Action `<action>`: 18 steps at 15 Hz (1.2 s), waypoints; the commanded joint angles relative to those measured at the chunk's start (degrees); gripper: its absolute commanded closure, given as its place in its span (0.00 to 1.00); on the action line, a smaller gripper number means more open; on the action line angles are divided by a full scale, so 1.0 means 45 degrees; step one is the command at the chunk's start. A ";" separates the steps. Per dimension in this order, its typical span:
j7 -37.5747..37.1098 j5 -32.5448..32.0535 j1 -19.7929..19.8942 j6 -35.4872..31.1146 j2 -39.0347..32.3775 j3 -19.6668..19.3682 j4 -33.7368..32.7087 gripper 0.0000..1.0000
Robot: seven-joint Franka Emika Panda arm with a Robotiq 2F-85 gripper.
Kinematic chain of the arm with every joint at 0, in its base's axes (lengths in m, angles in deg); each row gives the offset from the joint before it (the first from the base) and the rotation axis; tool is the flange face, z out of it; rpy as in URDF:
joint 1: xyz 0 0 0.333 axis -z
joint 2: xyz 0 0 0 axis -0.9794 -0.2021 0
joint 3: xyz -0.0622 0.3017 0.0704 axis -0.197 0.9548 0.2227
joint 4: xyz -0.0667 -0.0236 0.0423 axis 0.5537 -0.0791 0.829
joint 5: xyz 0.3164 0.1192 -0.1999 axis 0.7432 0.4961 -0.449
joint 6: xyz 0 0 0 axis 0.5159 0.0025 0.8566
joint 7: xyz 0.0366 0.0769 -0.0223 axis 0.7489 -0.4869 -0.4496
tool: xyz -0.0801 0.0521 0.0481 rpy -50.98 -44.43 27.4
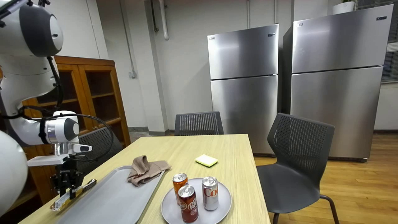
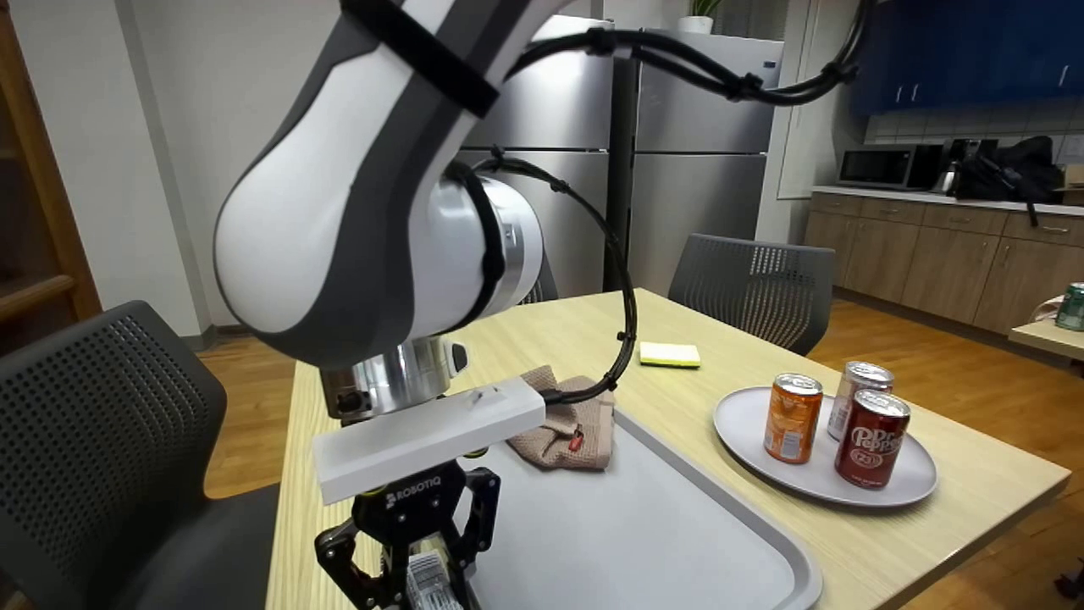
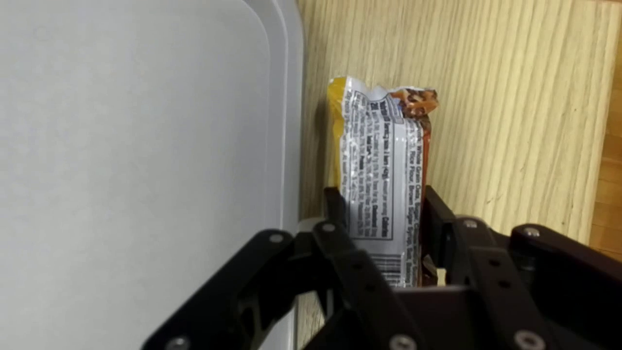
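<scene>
Fingers (image 3: pixel 440 209) of the gripper (image 3: pixel 382 206) pinch one snack bar (image 3: pixel 376 160), white, finely printed, yellow-sided, between one tray (image 3: pixel 146 170) and the table edge (image 3: pixel 595 146); beyond, one cloth (image 1: pixel 149 171), three cans (image 1: pixel 188 203) on one plate (image 1: pixel 224 202) toward the opposite edge (image 1: pixel 257 183), one sponge (image 1: pixel 206 160).

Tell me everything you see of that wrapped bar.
The wrapped bar is long and slim, in glossy, crinkled, plastic-looking packaging: white label up with nutrition text and barcode, yellow and brown edges. It is beside the gray tray, the gripper apparently closed on its long sides; contact with the table is unclear.
</scene>
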 commanded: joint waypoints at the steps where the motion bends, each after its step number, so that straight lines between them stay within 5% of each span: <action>1: -0.0282 0.0278 -0.0125 0.0435 0.0133 0.0020 0.0008 0.84; 18: -0.1670 0.0722 -0.0143 0.0142 0.0802 -0.0193 0.0663 0.84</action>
